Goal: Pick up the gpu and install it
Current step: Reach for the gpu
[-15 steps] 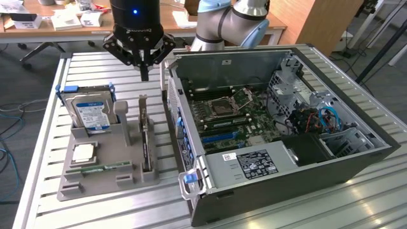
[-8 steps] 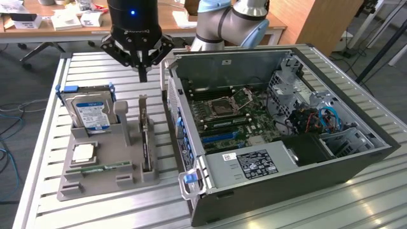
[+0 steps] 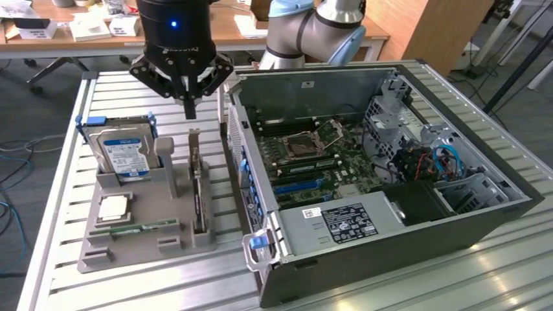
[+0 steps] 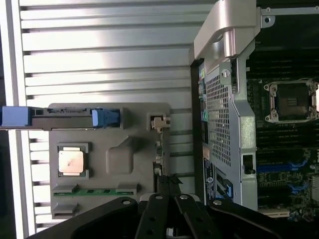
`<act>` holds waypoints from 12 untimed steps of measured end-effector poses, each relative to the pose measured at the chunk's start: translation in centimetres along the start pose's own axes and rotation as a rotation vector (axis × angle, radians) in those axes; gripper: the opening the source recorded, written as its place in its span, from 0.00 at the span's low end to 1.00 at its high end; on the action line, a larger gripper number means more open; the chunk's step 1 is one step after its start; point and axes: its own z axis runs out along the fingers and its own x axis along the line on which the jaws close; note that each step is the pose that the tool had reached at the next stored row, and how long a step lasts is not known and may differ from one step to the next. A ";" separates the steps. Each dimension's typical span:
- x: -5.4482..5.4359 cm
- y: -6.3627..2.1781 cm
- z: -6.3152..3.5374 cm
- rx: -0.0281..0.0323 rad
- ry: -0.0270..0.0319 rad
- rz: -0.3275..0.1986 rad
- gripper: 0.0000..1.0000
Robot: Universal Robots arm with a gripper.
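Observation:
The gpu [image 3: 198,188] stands on edge in a slot of the grey holder [image 3: 151,207], a thin dark card with its silver bracket end towards the back. In the wrist view the gpu [image 4: 158,149] shows edge-on. My gripper [image 3: 190,111] hangs above the card's bracket end, apart from it, its two black fingers pressed together and holding nothing. In the wrist view my gripper [image 4: 169,185] points at the card's edge. The open computer case [image 3: 484,214] lies at the exterior view's right of the holder, its motherboard [image 3: 315,162] exposed with blue slots [image 3: 302,186].
On the holder a hard drive [image 3: 125,152] with blue rails stands upright, a CPU [image 3: 114,207] lies flat, and a green RAM stick [image 3: 134,228] lies at the front. The case's side wall [image 3: 246,175] rises close beside the gpu. All rests on a slatted metal table [image 3: 61,194].

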 end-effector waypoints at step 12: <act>0.0 -3.23 -0.12 0.0001 0.0006 0.000 0.10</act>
